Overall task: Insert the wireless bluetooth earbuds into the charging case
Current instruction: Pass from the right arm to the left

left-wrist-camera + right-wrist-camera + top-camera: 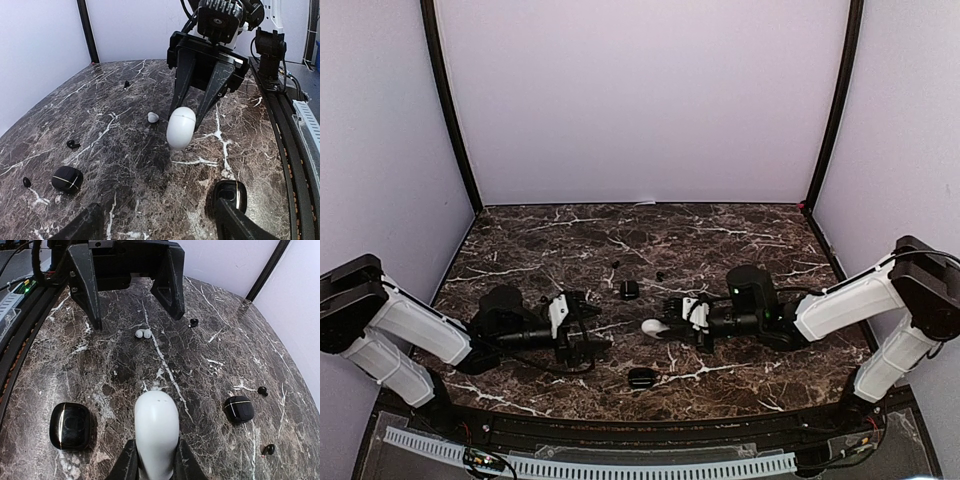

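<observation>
**Hazards**
- White charging case: smooth and rounded, pinched by one end in the clenched right tool, and apparently raised off the counter. It will probably swivel or squirt free if pushed sideways.
- The case lid looks shut, with a seam line visible. No bud can go in until it is opened, and prying at it could twist the case out of the pinch.
- White earbuds: a tiny, glossy pair lying well apart on the counter, one near each tool. A descending finger could flick them away.
- Left tool: released, jaws wide, grasping nothing, facing the case. Closing off-centre on a bud could pinch it out sideways.
- Black earbuds: scattered singly and well apart. There is a risk of matching one to the wrong case.

**Containers**
- White charging case: contents not visible.
- Black case, resting on the counter: lid seemingly down, contents not visible.
- Second black case, resting on the counter: closed, contents not visible.
</observation>
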Controlling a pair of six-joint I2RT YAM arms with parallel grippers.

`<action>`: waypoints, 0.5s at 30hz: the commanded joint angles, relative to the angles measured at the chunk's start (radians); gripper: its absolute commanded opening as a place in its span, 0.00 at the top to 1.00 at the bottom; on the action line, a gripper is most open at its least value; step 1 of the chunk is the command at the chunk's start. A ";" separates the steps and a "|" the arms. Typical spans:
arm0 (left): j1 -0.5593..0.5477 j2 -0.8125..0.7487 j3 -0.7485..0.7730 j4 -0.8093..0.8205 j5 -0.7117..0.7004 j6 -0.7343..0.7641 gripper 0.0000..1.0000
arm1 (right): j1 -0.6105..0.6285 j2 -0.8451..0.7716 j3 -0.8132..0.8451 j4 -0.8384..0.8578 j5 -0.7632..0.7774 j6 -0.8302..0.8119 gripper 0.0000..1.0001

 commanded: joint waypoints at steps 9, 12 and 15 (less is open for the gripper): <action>-0.076 0.130 0.084 0.055 -0.012 0.060 0.20 | -0.011 0.064 0.017 0.060 -0.062 0.022 0.80; -0.089 0.152 0.100 0.055 -0.025 0.060 0.22 | -0.011 0.068 0.022 0.055 -0.078 0.023 0.80; -0.092 0.171 0.110 0.075 -0.009 0.041 0.25 | -0.010 0.074 0.031 0.044 -0.106 0.025 0.80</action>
